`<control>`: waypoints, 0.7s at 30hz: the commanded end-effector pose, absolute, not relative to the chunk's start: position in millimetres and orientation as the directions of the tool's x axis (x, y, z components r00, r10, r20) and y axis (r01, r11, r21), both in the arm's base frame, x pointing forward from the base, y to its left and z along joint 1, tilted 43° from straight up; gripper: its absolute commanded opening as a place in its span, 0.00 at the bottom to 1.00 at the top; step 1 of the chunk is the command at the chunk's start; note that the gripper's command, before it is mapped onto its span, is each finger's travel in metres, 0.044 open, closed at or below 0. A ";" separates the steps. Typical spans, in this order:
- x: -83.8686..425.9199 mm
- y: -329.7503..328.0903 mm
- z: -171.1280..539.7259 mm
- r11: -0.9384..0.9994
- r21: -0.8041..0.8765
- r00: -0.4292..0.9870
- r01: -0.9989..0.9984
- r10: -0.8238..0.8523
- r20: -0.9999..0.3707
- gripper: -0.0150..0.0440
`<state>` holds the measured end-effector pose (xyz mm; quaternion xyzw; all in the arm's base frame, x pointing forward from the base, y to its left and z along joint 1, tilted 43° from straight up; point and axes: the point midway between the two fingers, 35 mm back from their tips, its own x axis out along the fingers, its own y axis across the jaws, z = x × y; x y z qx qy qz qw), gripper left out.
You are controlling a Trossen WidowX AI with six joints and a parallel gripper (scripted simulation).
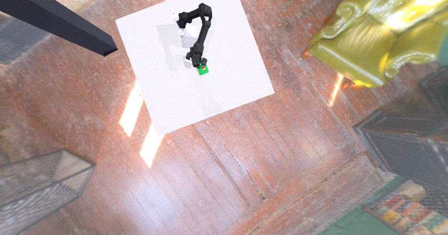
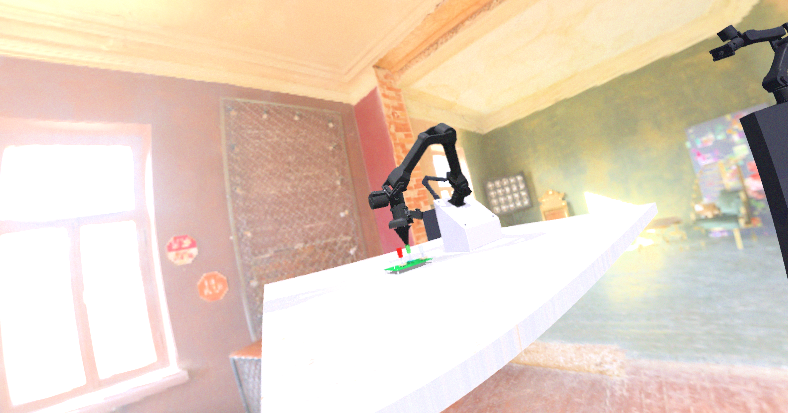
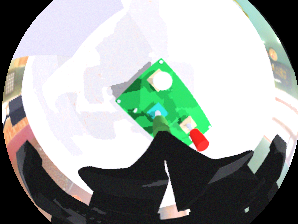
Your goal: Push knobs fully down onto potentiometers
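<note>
The green circuit board (image 1: 203, 71) (image 2: 406, 267) (image 3: 177, 100) stands low on the table. A red knob (image 2: 399, 252) (image 3: 200, 141) stands up over a beige potentiometer (image 3: 188, 124), with a gap below the knob in the wrist view. A green knob (image 2: 408, 249) (image 3: 160, 123) stands over a blue potentiometer (image 3: 157, 109); its top is partly hidden by the fingers. My gripper (image 2: 406, 243) (image 3: 164, 134) is shut and holds nothing. Its tips point down at the top of the green knob, touching it or just above; I cannot tell which.
A round white part (image 3: 163, 81) sits on another beige block at the board's far end. The arm's white base block (image 2: 468, 228) stands on the white table (image 1: 238, 76) (image 2: 352, 321) behind the board. The red knob stands close beside the fingertips.
</note>
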<state>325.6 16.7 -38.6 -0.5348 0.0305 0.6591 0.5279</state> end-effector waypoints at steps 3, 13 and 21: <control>325.8 18.4 -40.4 -0.437 -0.525 0.130 -0.731 0.666 -0.734 0.25; 325.6 17.4 -39.4 -0.437 -0.525 0.130 -0.731 0.666 -0.735 0.25; 325.7 17.9 -39.9 -0.437 -0.525 0.130 -0.731 0.666 -0.735 0.25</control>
